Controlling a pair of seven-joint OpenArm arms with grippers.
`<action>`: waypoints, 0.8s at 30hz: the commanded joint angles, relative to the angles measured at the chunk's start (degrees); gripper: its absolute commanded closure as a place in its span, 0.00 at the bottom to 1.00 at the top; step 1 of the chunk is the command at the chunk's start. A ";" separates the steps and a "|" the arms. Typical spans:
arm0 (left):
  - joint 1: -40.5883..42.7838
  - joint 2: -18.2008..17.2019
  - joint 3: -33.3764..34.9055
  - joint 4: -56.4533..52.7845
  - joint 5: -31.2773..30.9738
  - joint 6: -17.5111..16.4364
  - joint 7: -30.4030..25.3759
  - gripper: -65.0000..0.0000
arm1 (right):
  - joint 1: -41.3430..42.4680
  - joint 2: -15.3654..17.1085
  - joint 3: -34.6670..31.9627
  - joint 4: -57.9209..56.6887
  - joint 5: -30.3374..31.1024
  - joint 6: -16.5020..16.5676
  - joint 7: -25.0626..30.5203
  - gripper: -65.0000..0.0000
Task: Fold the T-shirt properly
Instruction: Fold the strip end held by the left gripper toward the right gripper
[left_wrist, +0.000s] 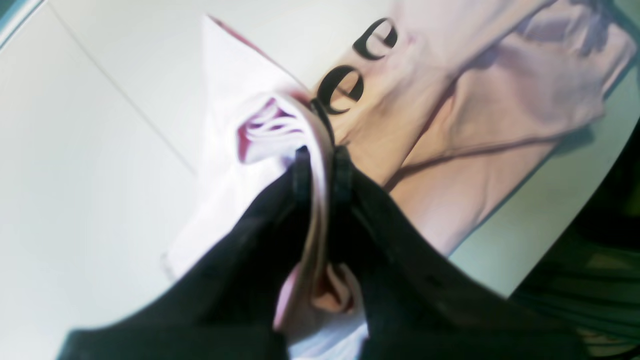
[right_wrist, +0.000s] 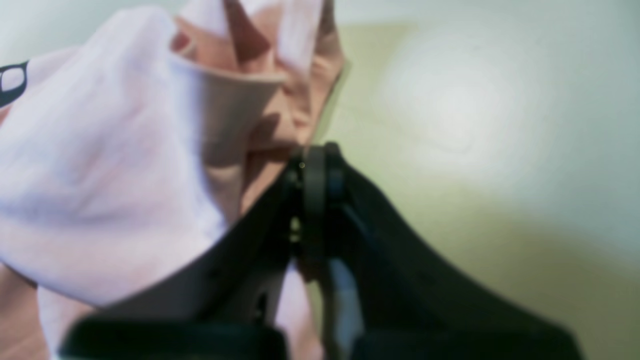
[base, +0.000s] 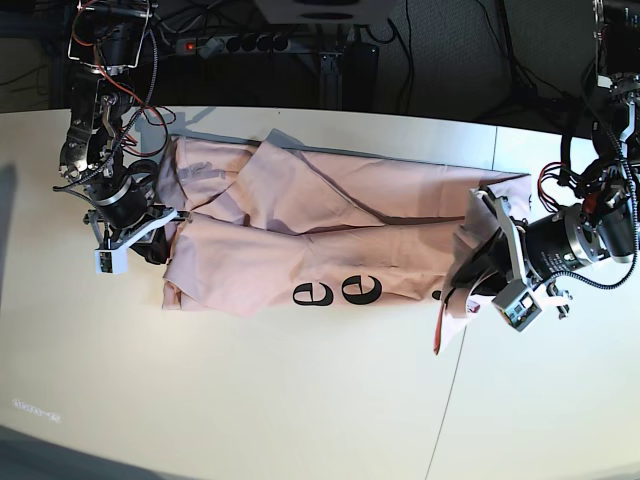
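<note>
The T-shirt (base: 330, 230) lies stretched sideways across the far half of the white counter (base: 250, 400), rumpled and partly doubled over, with two black letters "e" (base: 342, 291) showing along its near edge. In the base view its two ends are each held by an arm. The left pincer (left_wrist: 322, 167), on that view's right, is closed on a bunched fold of pink cloth that runs up between its two black fingers (left_wrist: 301, 170); a loose flap hangs down toward the counter beside it, and the lettering lies just beyond. The right pincer (right_wrist: 315, 170), on the base view's left, has its jaws pressed together at the edge of the shirt, with pink folds gathered against it on one side; that view is blurred, but cloth seems to pass down between the fingers, so it appears to grip the shirt's hem. A thin seam (base: 448, 400) crosses the counter below the left arm. Behind the counter, a power strip (base: 235, 44) and tangled cables (base: 450, 60) lie on the dark floor. Nothing else sits on the counter near the shirt.
</note>
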 joint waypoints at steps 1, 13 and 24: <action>-0.92 -0.04 0.28 0.42 -0.55 0.87 -1.42 1.00 | 0.55 0.22 -0.20 0.63 0.17 -2.73 -1.66 1.00; -2.58 7.48 13.62 -5.09 12.26 0.87 -3.15 1.00 | 0.57 1.16 -0.20 0.63 0.20 -2.73 -1.66 1.00; -7.28 12.70 13.75 -14.51 11.76 0.68 -2.56 0.80 | 0.57 1.16 -0.20 0.63 0.63 -2.73 -1.64 1.00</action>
